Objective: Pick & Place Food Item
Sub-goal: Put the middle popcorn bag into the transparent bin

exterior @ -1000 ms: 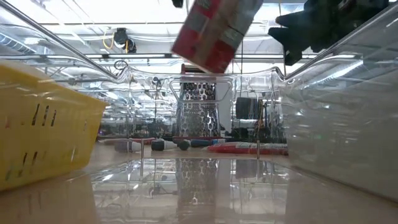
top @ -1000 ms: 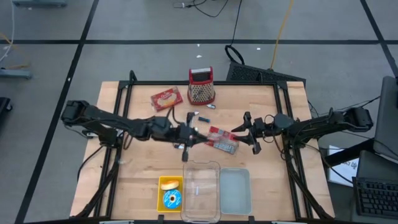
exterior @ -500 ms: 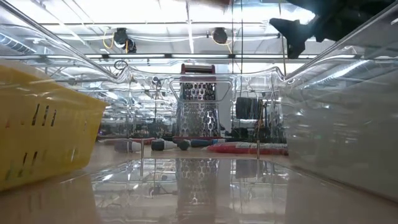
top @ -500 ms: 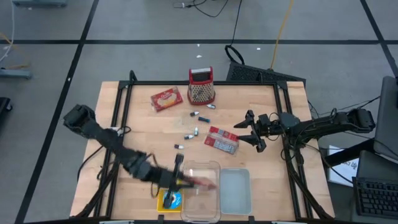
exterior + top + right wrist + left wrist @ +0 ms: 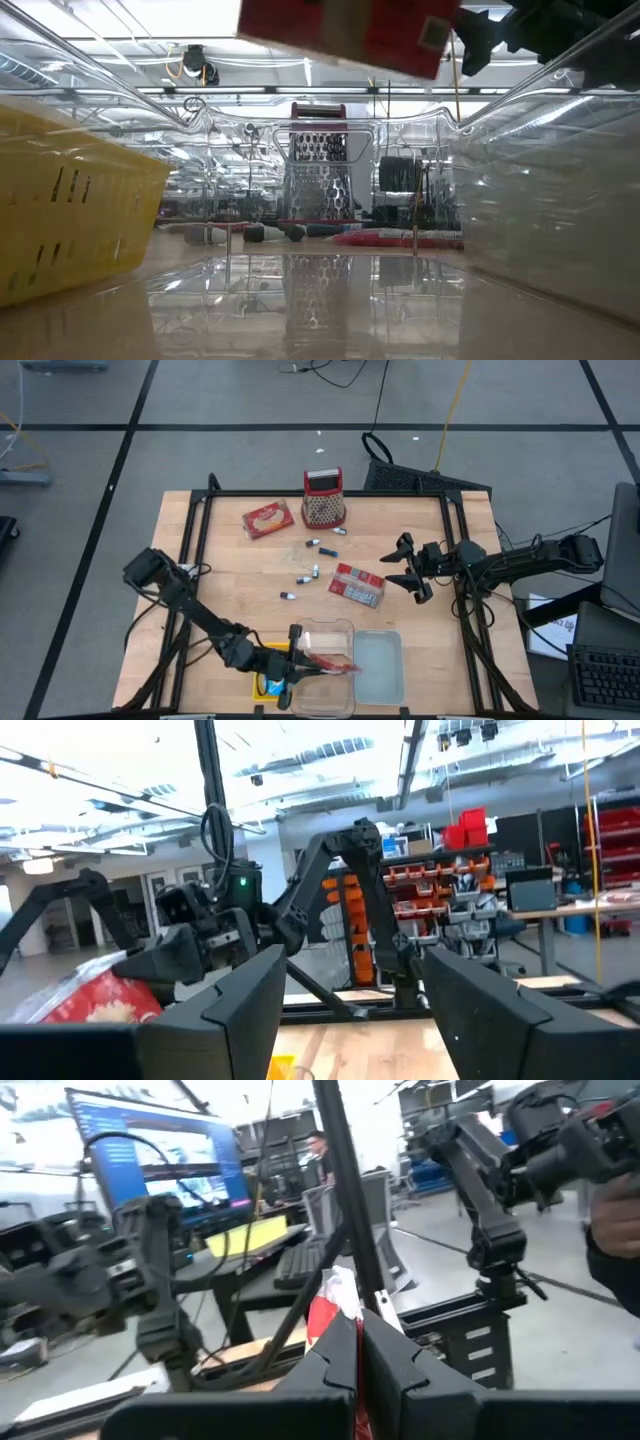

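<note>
Red packet (image 5: 328, 661) — over clear container (image 5: 322, 697)

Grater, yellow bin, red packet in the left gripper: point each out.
grater (image 5: 323, 510): high view, metal face.
yellow bin (image 5: 60, 200): low view, side wall.
red packet (image 5: 328, 662): high view, middle.

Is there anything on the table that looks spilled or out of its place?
Yes: several small capsule-like items lie scattered loose on the bare table, between the grater and the clear container. They look spilled, in no tray. The boxes and packets lie at odd angles too, but nothing seems damaged.
</note>
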`<action>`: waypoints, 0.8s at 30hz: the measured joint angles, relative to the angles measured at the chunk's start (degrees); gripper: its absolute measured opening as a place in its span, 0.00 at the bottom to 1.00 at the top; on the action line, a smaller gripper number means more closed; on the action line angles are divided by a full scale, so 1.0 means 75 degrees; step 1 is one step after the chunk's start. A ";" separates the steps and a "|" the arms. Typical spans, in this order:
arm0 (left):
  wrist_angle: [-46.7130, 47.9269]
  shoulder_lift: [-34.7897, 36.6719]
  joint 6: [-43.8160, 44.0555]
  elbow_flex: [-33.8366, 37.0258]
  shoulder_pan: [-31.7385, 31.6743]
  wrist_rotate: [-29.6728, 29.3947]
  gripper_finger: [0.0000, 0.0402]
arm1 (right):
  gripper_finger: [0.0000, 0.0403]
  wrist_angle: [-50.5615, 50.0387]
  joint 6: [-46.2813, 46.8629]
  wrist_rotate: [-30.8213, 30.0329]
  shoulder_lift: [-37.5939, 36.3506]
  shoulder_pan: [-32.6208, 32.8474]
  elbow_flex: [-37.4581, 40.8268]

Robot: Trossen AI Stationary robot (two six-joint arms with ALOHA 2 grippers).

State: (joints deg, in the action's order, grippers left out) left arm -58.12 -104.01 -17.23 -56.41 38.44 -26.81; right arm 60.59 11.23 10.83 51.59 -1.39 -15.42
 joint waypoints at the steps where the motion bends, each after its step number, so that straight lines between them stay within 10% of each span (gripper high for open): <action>1: -0.0117 0.0017 0.0078 0.0115 0.0001 -0.0040 0.00 | 0.56 -0.0005 -0.0078 0.0000 0.0000 0.0000 0.0000; 11: -0.2687 0.0036 0.0690 0.2117 -0.0268 0.0393 0.00 | 0.54 0.0062 -0.0736 -0.0012 0.0000 -0.0003 0.0000; 24: -0.2665 -0.0510 0.1338 0.2256 -0.1201 0.1866 0.00 | 0.53 0.0055 -0.0771 -0.0023 0.0003 -0.0003 0.0000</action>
State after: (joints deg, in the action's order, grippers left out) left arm -78.11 -107.84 -7.19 -39.48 29.43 -12.82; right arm 61.01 5.44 10.66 51.62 -1.41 -15.42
